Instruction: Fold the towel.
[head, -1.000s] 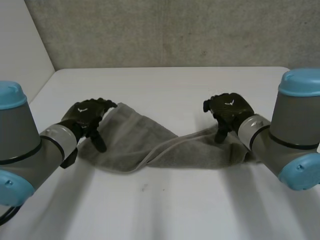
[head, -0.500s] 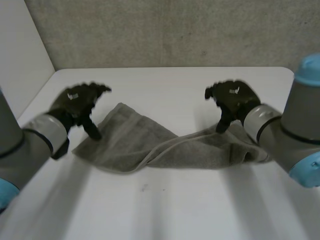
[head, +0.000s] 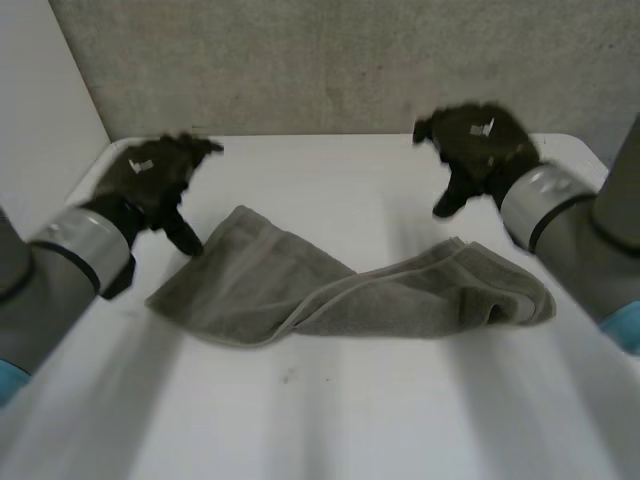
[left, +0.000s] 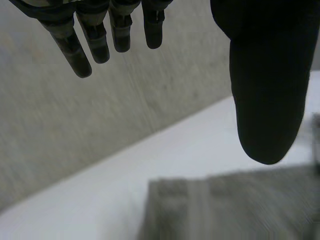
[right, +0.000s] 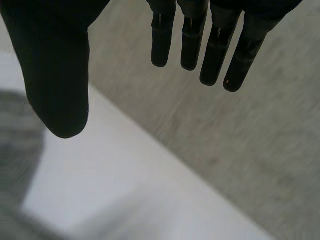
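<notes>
Towel (head: 340, 290) lies loosely folded and rumpled, midway across the table (head: 330, 420).
Above its ends hover the left hand (head: 150, 180) and right hand (head: 478, 145), fingers spread, holding nothing; a neater second fold seems left.

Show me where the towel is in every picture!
Head view: the towel lies rumpled on the white table, between the left robot hand and the right robot hand.
Left wrist view: towel just past the thumb of the left robot hand.
Right wrist view: towel beside the thumb of the right robot hand.
Shared landmark: the white table.
</notes>
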